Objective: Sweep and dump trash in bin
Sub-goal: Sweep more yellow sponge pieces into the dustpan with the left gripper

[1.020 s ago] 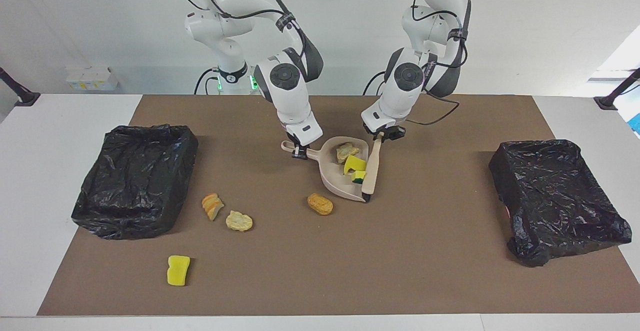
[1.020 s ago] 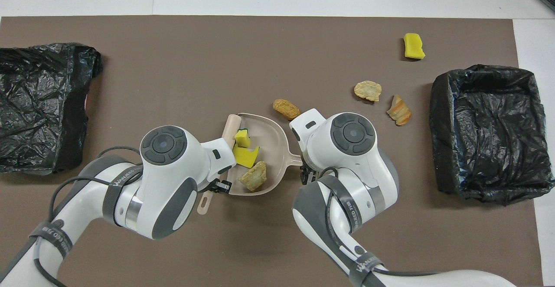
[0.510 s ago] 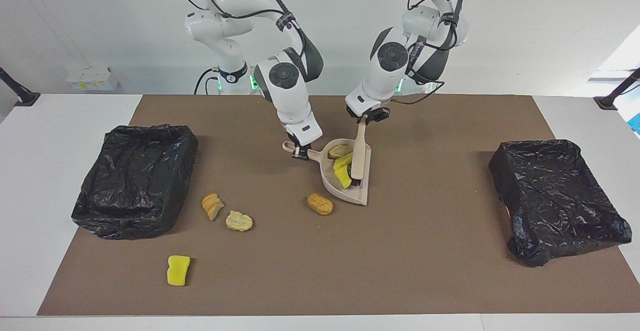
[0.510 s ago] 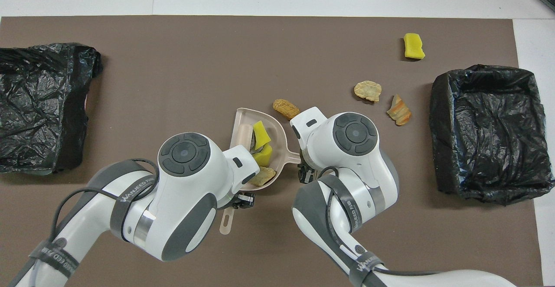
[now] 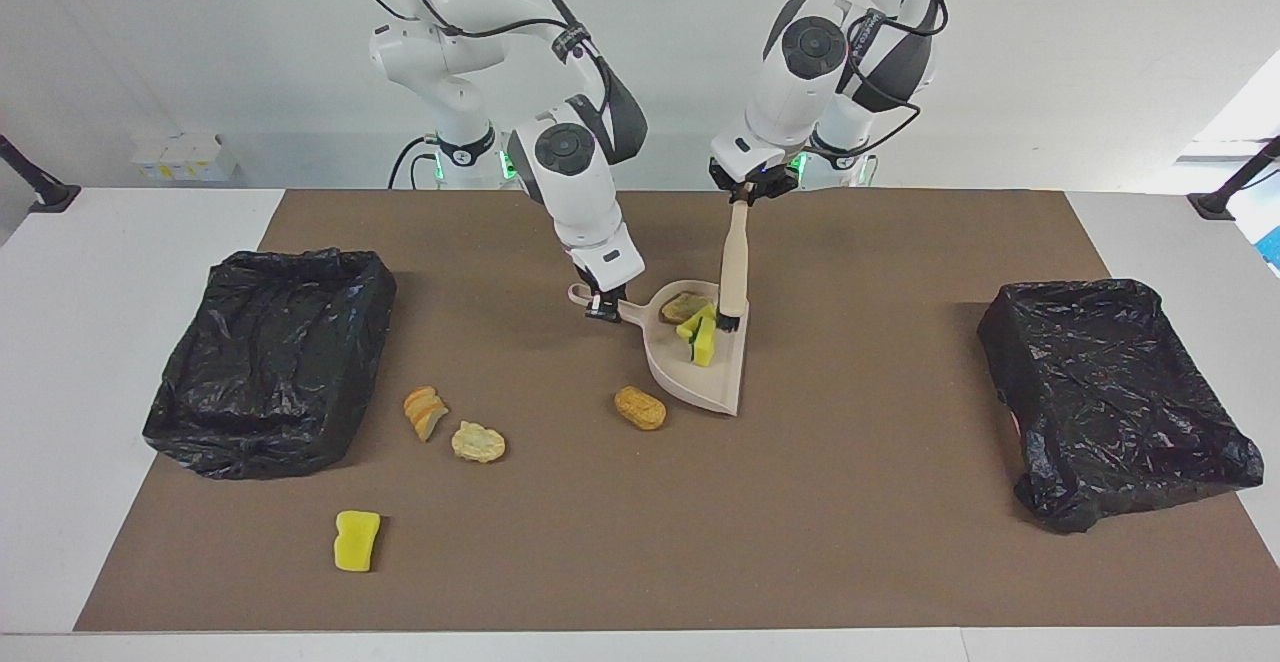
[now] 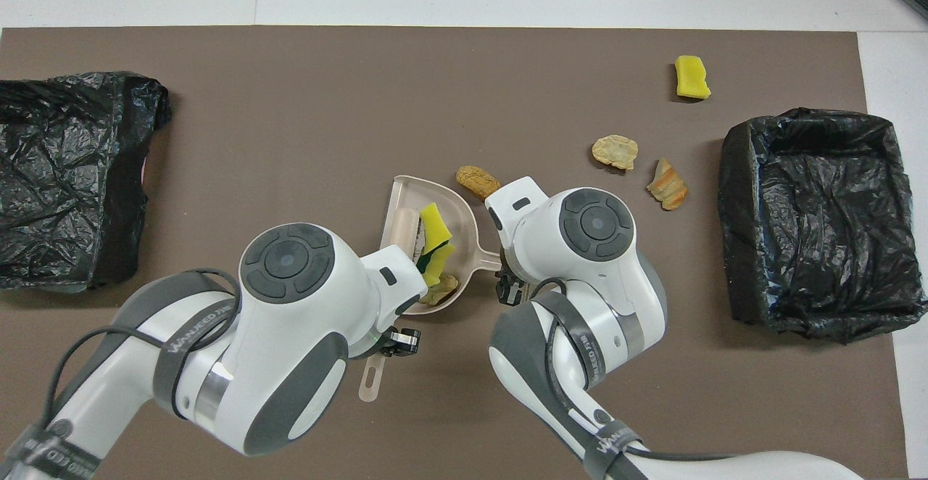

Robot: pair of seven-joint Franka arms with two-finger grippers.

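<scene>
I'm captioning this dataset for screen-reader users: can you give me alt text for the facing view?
The right gripper holds a beige dustpan by its handle mid-table while the left gripper stands a brush upright in it among three scraps. Four more scraps lie on the brown mat, between two black-lined bins.
</scene>
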